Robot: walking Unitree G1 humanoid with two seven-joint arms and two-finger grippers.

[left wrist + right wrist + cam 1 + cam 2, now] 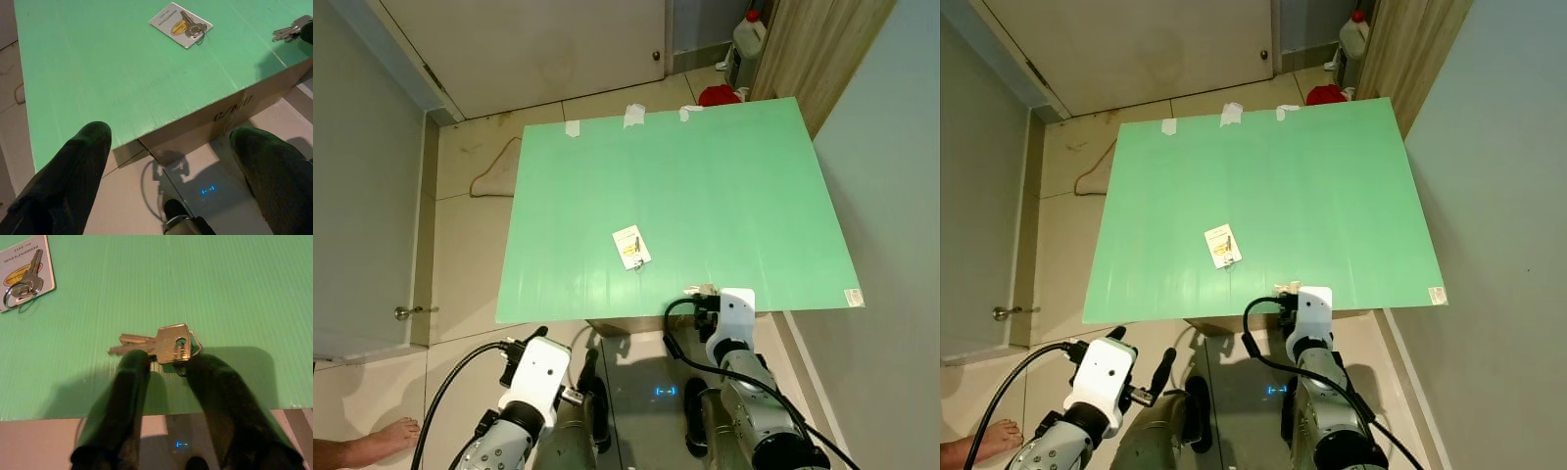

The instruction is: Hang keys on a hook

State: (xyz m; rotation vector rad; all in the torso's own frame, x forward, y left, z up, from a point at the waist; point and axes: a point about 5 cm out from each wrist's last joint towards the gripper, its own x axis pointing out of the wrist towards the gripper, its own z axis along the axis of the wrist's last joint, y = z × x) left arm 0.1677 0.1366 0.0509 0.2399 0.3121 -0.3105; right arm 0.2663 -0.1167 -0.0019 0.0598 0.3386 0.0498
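A small bunch of silver keys [161,345] lies on the green board [705,186] close to its front edge. My right gripper [164,360] reaches over that edge, and its two black fingers [129,377] press against the bunch from both sides, shut on it. The keys [702,290] still rest flat on the board. A white card with a single key and ring [631,247] lies near the board's middle. My left gripper [166,142] hangs open below the front edge, holding nothing.
The board rests on a cardboard box [230,112]. A wall runs along the right side, and a door [529,49] stands at the back. A white bottle [749,39] and a red item [718,95] sit behind the board. A person's foot [386,436] is at my left.
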